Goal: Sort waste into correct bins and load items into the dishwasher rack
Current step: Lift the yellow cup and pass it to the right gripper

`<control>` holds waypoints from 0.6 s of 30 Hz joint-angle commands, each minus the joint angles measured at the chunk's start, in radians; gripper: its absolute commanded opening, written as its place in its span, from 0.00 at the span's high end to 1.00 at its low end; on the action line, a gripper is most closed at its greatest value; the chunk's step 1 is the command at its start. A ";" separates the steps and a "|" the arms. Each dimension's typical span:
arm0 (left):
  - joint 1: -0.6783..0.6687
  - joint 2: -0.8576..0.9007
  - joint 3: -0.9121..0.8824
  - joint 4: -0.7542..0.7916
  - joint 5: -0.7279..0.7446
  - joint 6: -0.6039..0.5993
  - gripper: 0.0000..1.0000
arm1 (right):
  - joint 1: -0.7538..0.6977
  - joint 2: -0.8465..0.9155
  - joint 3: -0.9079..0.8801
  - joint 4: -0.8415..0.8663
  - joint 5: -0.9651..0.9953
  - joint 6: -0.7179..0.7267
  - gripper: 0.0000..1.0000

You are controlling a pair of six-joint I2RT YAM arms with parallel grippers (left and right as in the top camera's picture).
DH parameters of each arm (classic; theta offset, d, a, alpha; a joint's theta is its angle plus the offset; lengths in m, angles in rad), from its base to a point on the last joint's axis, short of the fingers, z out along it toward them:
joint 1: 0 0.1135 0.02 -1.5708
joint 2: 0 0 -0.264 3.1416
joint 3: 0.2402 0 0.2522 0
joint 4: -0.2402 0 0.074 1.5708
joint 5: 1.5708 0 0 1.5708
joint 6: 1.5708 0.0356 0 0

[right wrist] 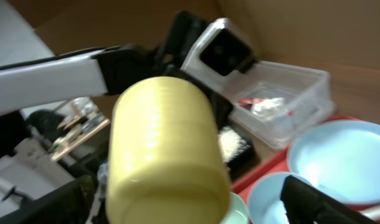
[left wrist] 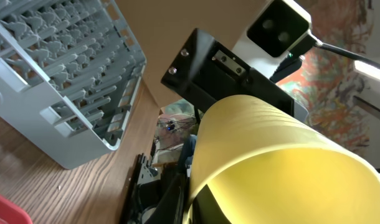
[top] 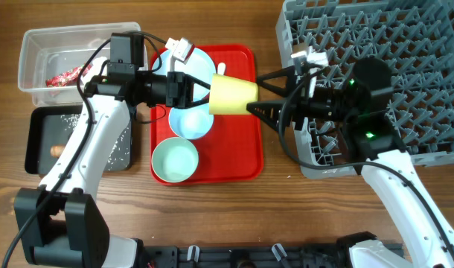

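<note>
Handover in mid-air, a drop is the risk
Dishwasher rack fills the surface's far right corner; yellow cup hangs above the red tray, left pincer clamped on it, right pincer spread wide round its base. Releasing early could drop it.

The left arm and the right arm share one build: smooth white link shells joined by blocky black joint housings. Thin black cables loop loosely beside the left arm's links, and another black cable curves beside the right arm's wrist. Two small green lights glow on the right arm's round black housings. Each wrist carries a white camera box with a dark face and round lenses. The right gripper has long, tapering black fingers, and its black mounting plate shows small screws. The left gripper is black too.
</note>
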 commanded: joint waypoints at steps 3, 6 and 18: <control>-0.007 -0.015 0.008 -0.001 0.043 0.001 0.96 | 0.038 0.030 0.016 0.096 -0.122 0.003 0.14; -0.015 -0.015 0.008 -0.001 0.042 0.001 0.96 | 0.054 0.031 0.016 0.129 -0.129 0.029 0.16; -0.016 -0.015 0.008 -0.001 0.040 0.001 0.96 | 0.085 0.031 0.016 0.134 -0.131 0.025 0.30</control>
